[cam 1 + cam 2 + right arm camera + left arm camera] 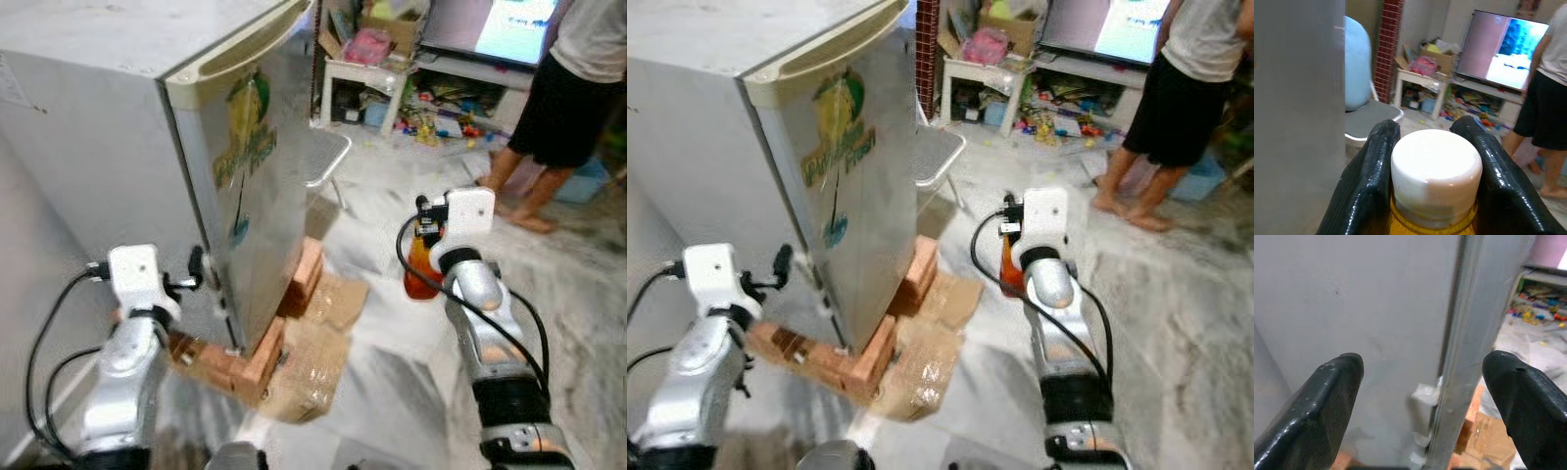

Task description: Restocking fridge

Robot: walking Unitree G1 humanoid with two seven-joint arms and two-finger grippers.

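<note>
A small grey fridge [147, 147] with a cream door handle along its top edge and a green-and-yellow sticker on the door stands at the left of the scene, its door closed, raised on red bricks [250, 367] that sit on flattened brown cardboard [313, 357]. The left gripper [1422, 396] is at the fridge's near left corner, low down by the hinge side; its two black fingers [1317, 411] are spread wide apart and hold nothing, with the grey door edge running between them in the left wrist view. The right gripper [1432, 161] is out to the right of the fridge, well apart from it, above the pale floor. Its fingers are closed on either side of a bottle of orange liquid with a white screw cap [1436, 171], gripping it just below the cap; the bottle hangs upright. On the far side, a grey-seated chair [323, 152] stands just beyond the fridge, then a white low table [367, 78] cluttered with boxes and toys, and a lit television screen [495, 24]. A person in black shorts [563, 108] stands barefoot at the far right.
</note>
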